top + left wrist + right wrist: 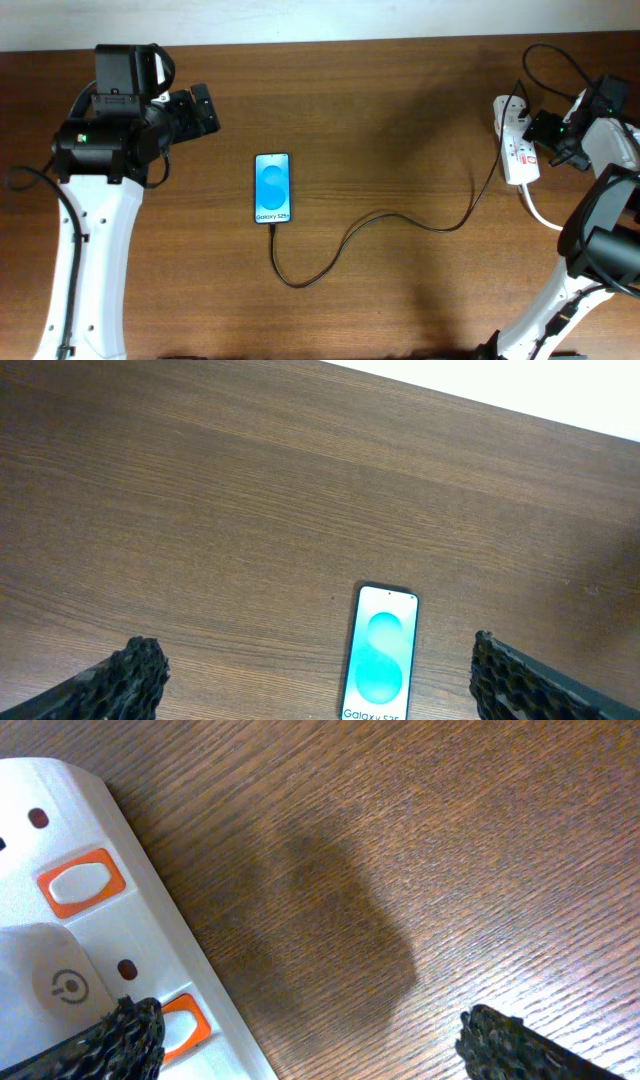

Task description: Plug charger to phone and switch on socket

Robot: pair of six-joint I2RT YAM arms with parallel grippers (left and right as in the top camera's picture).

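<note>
charger (390, 212) likely handles light and limp; pinch its stiff plug at phone (272, 188) 6 o'clock; left gripper (318, 678) and right gripper (310, 1042) gape wide, empty.

Black-edged phone (272, 188) with blue screen, black charger (385, 212), white socket (515, 160) with orange switches (82, 880), brown woodgrain table (380, 100).

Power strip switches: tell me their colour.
The switches are orange with whitish centres; clearest in the right wrist view.
</note>
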